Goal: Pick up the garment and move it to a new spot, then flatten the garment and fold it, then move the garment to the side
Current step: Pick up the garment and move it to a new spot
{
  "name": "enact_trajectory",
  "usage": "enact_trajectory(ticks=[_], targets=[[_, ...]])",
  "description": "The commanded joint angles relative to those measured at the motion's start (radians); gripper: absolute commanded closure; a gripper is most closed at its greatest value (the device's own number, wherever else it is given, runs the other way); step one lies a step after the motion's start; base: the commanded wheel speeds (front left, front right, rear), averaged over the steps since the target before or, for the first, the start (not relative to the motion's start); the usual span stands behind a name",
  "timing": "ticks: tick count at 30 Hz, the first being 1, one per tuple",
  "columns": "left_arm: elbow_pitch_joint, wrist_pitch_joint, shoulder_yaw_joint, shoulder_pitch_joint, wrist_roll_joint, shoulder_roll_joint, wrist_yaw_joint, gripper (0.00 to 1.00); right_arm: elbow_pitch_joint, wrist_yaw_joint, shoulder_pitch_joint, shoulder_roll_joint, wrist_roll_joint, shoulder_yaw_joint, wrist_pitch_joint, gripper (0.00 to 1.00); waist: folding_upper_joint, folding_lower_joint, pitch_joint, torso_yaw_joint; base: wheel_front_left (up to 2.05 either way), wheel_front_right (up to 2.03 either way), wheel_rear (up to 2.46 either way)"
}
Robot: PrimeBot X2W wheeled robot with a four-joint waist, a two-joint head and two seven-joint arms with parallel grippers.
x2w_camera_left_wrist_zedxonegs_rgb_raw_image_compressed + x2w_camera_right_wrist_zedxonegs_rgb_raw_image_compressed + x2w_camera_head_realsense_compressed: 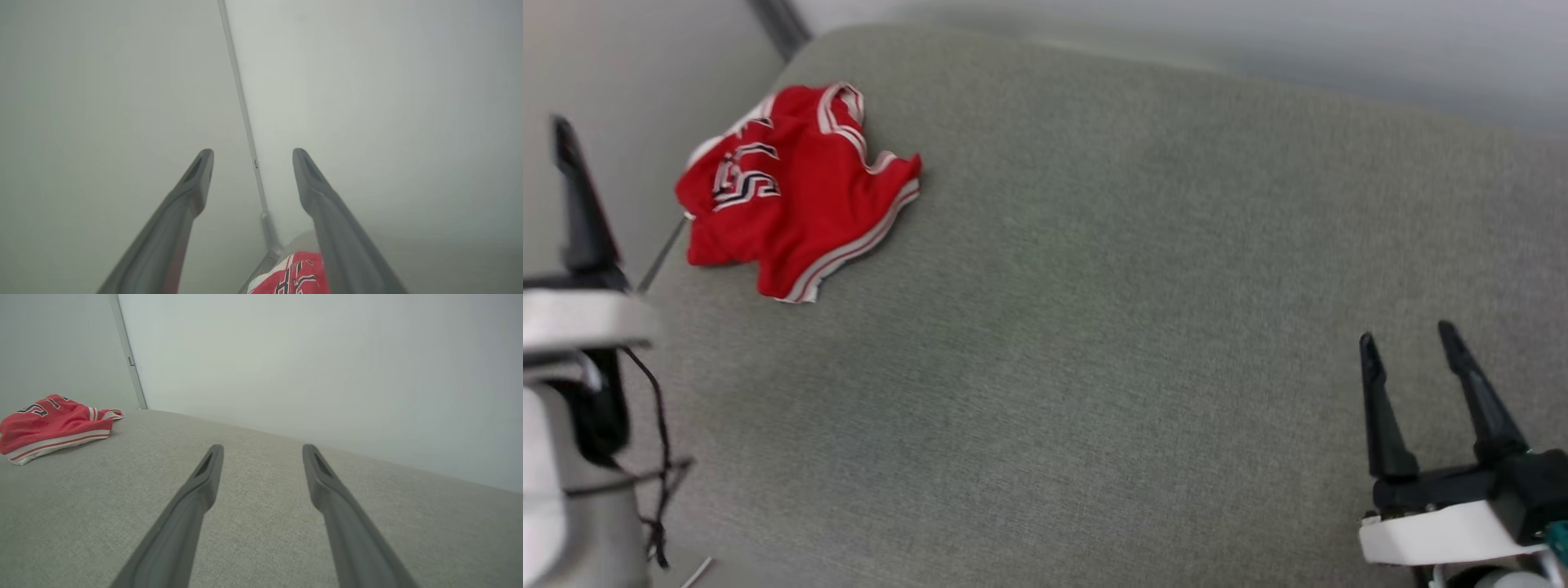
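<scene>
The garment [792, 192] lies crumpled at the far left corner of the grey fabric surface [1111, 343], red with striped trim and black lettering facing up. My left gripper [253, 153] is open and empty, raised beside the surface's left edge, with the garment [292, 277] well below its fingers and off to their right. One of its dark fingers [576, 204] stands at the left of the head view. My right gripper [1406, 335] is open and empty over the near right of the surface, far from the garment [53, 424]. Its fingers [192, 514] point across the fabric toward the wall.
A pale wall [327, 367] runs behind the surface, with a grey vertical strip [780, 24] at the corner near the garment. A loose black cable [658, 441] hangs by my left arm. The surface's left edge runs just beside the garment.
</scene>
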Motion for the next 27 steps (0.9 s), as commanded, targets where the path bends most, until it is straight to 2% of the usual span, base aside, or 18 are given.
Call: enact_trajectory(ticks=[1,8,11,13,16,19,23,27], targets=[[0.017,-0.002,0.018,-0.065,-0.016,0.016,-0.011,0.0,-0.018,0.0,-0.025,0.0,-0.013,-0.015,-0.002,0.0,0.0,-0.0001,0.101,-0.038,0.0,0.0,0.0],[0.182,-0.002,0.065,-0.311,-0.065,0.112,-0.059,0.0,-0.082,0.0,-0.074,-0.024,-0.048,-0.055,-0.002,0.0,0.0,-0.0001,0.238,-0.051,0.0,0.0,0.0],[0.293,-0.002,0.048,-0.405,-0.082,0.166,-0.078,0.0,-0.107,0.0,-0.089,-0.034,-0.055,-0.064,-0.002,0.0,0.0,-0.0001,0.279,-0.055,0.0,0.0,0.0],[0.377,0.034,0.031,-0.464,-0.114,0.197,-0.089,0.0,-0.123,0.0,-0.095,-0.04,-0.059,-0.069,-0.002,0.0,0.0,-0.0001,0.301,-0.06,0.0,0.0,0.0],[0.491,0.156,-0.023,-0.536,-0.179,0.245,-0.096,0.0,-0.149,0.0,-0.104,-0.048,-0.063,-0.072,-0.002,0.0,0.0,-0.0001,0.327,-0.071,0.0,0.0,0.0],[0.538,0.297,-0.127,-0.574,-0.295,0.3,-0.096,0.0,-0.173,0.0,-0.109,-0.052,-0.069,-0.069,-0.002,0.0,0.0,-0.0001,0.346,-0.089,0.0,0.0,0.0],[0.556,0.501,-0.254,-0.573,-0.479,0.376,-0.096,0.0,-0.202,0.0,-0.117,-0.061,-0.077,-0.065,-0.002,0.0,0.0,-0.0001,0.376,-0.106,0.0,0.0,0.0],[0.547,0.691,-0.341,-0.552,-0.673,0.432,-0.096,0.0,-0.224,0.0,-0.127,-0.071,-0.08,-0.063,-0.002,0.0,0.0,-0.0001,0.405,-0.119,0.0,0.0,0.0]])
